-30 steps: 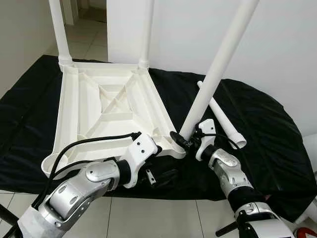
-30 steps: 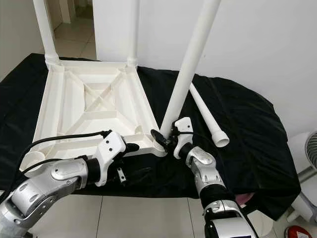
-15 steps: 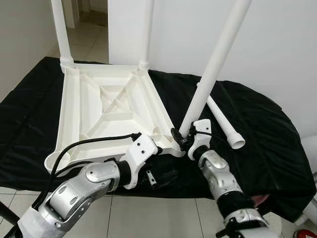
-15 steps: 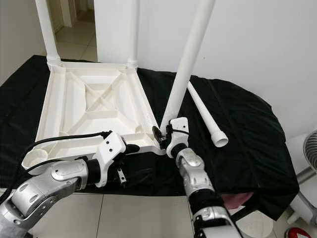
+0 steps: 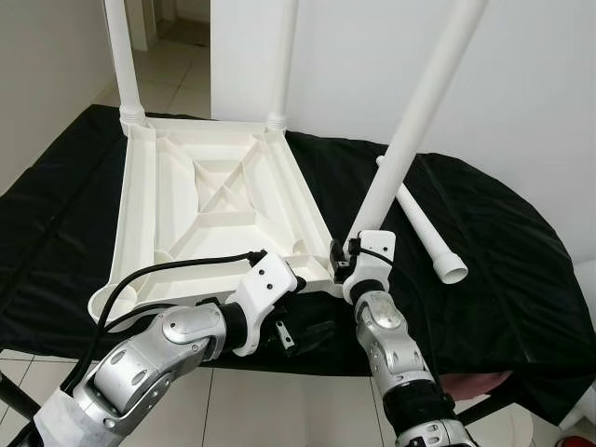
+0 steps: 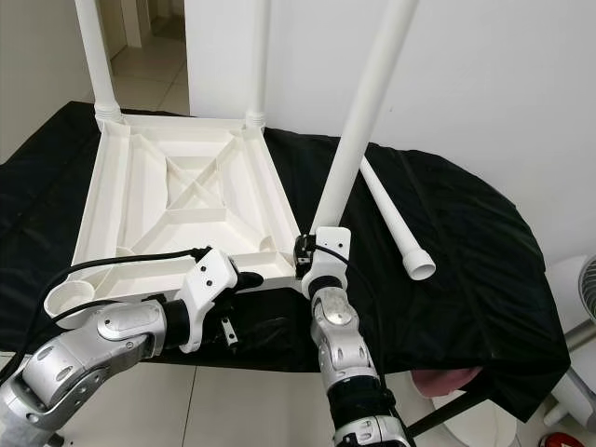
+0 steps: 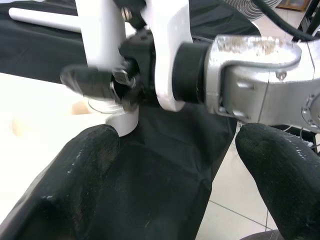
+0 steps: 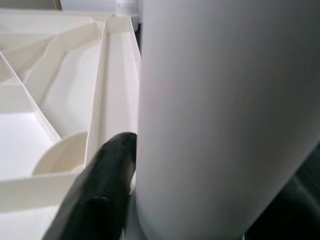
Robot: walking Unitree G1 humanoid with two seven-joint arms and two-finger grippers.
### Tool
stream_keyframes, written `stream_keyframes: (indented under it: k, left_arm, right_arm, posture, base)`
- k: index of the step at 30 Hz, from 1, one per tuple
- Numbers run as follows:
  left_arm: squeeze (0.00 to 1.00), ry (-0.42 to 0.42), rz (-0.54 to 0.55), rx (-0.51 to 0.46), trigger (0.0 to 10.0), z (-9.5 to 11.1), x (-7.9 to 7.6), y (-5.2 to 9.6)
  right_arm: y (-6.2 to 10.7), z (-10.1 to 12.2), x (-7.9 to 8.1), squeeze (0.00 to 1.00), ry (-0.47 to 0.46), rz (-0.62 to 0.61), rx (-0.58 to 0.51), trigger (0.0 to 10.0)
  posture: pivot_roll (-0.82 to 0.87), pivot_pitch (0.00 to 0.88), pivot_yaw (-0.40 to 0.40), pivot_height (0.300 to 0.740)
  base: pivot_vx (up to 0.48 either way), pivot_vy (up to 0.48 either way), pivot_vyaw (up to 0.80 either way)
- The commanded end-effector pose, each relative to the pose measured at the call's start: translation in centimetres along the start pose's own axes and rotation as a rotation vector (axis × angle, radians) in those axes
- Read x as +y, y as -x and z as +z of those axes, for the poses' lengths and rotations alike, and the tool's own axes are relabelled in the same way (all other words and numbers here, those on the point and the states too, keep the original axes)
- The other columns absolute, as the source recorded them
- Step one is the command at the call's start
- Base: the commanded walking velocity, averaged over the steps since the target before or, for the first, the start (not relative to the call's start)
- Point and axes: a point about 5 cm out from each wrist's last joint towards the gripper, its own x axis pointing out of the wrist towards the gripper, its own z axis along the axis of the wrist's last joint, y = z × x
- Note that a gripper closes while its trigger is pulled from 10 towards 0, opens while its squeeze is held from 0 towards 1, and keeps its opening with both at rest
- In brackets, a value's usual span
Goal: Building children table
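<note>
The white plastic tabletop (image 5: 214, 200) lies upside down on a black cloth (image 5: 503, 242), ribbed underside up, two round legs upright at its far corners. The right gripper (image 5: 341, 267) clamps a smooth white tubular leg (image 5: 414, 126) at the near right corner socket, its long axis leaning up and to the right. The left gripper (image 7: 175, 165) hovers beside that corner, fingers spread wide. A spare leg (image 5: 424, 233) lies flat on the cloth.

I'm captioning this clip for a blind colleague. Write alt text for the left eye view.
The right tool grips the base of a tilted white leg at the near right corner of an upturned white table top lying on black cloth. Two legs stand at the far corners, a loose leg lies to the right, and the left tool hovers over the cloth's near edge.
</note>
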Motion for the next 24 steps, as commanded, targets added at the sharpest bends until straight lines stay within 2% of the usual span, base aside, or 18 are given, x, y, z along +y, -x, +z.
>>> stream_keyframes:
  k: [1,9,13,14,15,16,20,24]
  left_arm:
    - [0.00,-0.007,-0.124,0.008,10.0,0.0,-0.7,-0.1]
    - [0.00,-0.018,-0.109,0.010,10.0,0.0,-0.3,-0.1]
    - [0.00,-0.034,-0.067,-0.001,10.0,0.2,0.8,-0.4]
    - [0.00,-0.043,-0.052,-0.004,10.0,0.3,1.1,-0.4]
    - [0.00,-0.055,-0.027,-0.012,10.0,0.6,1.7,-0.5]
    - [0.00,-0.055,-0.027,-0.012,10.0,0.6,1.7,-0.5]
    - [0.00,-0.094,0.052,-0.038,10.0,1.3,3.5,-0.5]
    - [0.00,-0.118,0.107,-0.054,10.0,1.8,4.7,-0.5]
  right_arm:
    - [0.4,-0.8,-0.9,1.00,0.017,-0.025,0.038,10.0]
    - [1.1,0.0,-1.6,1.00,0.021,-0.027,-0.025,10.0]
    - [1.9,-0.1,-2.2,1.00,0.043,-0.018,-0.039,10.0]
    - [2.3,-0.2,-2.3,0.26,0.043,0.000,-0.043,10.0]
    - [2.7,-0.4,-2.4,0.00,0.024,0.031,-0.035,10.0]
    - [2.7,-0.4,-2.4,0.00,0.024,0.031,-0.035,10.0]
    - [3.9,-1.0,-2.3,0.00,0.005,0.124,-0.031,10.0]
    - [4.4,-1.4,-2.5,0.00,0.005,0.152,-0.027,10.0]
  posture:
    - [0.04,0.000,-0.155,0.740]
    - [0.03,0.000,-0.157,0.740]
    - [0.03,0.000,-0.156,0.740]
    - [0.03,0.000,-0.155,0.740]
    - [0.02,0.000,-0.152,0.740]
    - [0.02,0.000,-0.152,0.740]
    - [0.02,0.000,-0.147,0.740]
    - [0.01,0.000,-0.140,0.740]
  base:
    - [0.000,0.000,0.00]
    - [0.000,0.000,0.00]
    - [0.000,0.000,0.00]
    - [0.000,0.000,0.00]
    - [0.000,0.000,0.00]
    - [0.000,0.000,0.00]
    - [0.000,0.000,0.00]
    - [0.000,0.000,0.00]
